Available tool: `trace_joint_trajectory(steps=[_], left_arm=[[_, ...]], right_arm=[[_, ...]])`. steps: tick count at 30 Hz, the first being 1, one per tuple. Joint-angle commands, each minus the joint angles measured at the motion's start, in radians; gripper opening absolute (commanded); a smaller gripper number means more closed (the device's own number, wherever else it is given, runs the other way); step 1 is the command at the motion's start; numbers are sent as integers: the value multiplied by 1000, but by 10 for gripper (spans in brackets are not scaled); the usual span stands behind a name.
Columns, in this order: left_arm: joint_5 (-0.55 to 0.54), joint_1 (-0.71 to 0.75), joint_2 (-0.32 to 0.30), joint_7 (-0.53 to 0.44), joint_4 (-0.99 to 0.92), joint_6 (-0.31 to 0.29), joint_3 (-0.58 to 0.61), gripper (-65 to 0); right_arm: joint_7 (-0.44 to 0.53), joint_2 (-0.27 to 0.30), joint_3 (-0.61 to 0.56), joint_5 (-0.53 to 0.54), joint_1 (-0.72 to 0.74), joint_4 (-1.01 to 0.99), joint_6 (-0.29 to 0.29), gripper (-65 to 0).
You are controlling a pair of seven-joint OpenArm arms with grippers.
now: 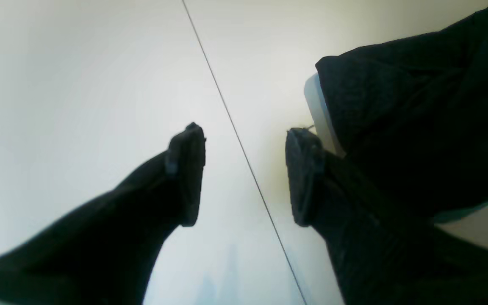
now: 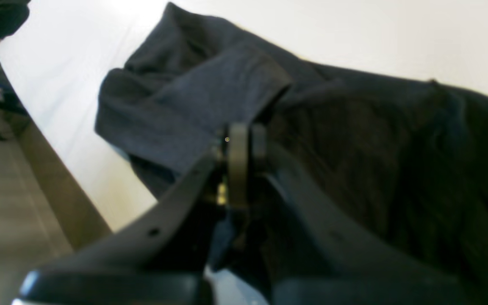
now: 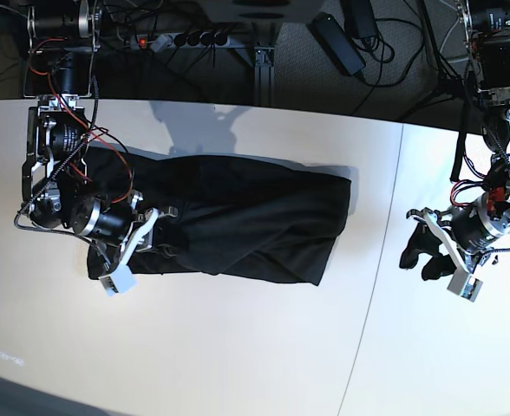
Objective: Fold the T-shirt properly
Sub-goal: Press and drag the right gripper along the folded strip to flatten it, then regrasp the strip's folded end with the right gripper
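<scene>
The black T-shirt [image 3: 255, 217] lies in a crumpled, partly folded band across the white table [image 3: 238, 347], left of centre. My right gripper [image 3: 160, 221] is above its left part. In the right wrist view that gripper [image 2: 239, 165] is shut, with a fold of the T-shirt [image 2: 354, 148] pinched at its tips and cloth showing between the finger bases. My left gripper [image 3: 418, 256] hovers over bare table to the right of the shirt, apart from it. Its two fingers stand half open in the left wrist view [image 1: 246, 176], with nothing between them.
A thin seam [image 3: 372, 260] splits the tabletop and passes between the left fingers [image 1: 227, 114]. A dark cloth-like mass [image 1: 417, 127] fills the right of the left wrist view. The table's edge [image 2: 57, 182] runs close to the right gripper. Cables and a power strip [image 3: 177, 39] lie behind the table.
</scene>
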Motion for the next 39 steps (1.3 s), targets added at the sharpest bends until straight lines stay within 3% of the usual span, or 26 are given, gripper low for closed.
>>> trace_joint_trajectory(steps=[1, 8, 15, 19, 27, 32, 33, 36, 37, 39], left_arm=[[-14, -15, -14, -18, 18, 5, -6, -311], [-21, 21, -14, -18, 18, 4, -6, -311], [-22, 50, -14, -21, 18, 4, -6, -311], [-28, 50, -14, -23, 18, 4, -6, -311], [-40, 50, -14, -26, 18, 0, -6, -311], [-45, 50, -14, -27, 18, 0, -6, -311], [-48, 50, -14, -30, 18, 0, -6, -311], [-58, 50, -14, -34, 18, 0, -6, -311], [-59, 50, -14, -34, 18, 0, -6, -311], [-64, 50, -14, -33, 18, 0, -6, -311]], right_arm=[[16, 12, 21, 29, 11, 18, 58, -650], [-22, 16, 106, 80, -26, 20, 58, -650], [-45, 65, 162, 80, -31, 21, 58, -650], [-68, 91, 164, 93, -38, 20, 58, -650], [-80, 92, 164, 102, -86, 20, 58, -650], [-41, 89, 163, 46, -100, 20, 58, -650], [-29, 89, 163, 29, -100, 20, 58, -601], [-6, 89, 163, -6, -99, 20, 58, -291], [0, 90, 165, -17, -99, 20, 58, -248], [30, 89, 182, -45, -96, 21, 57, -241]])
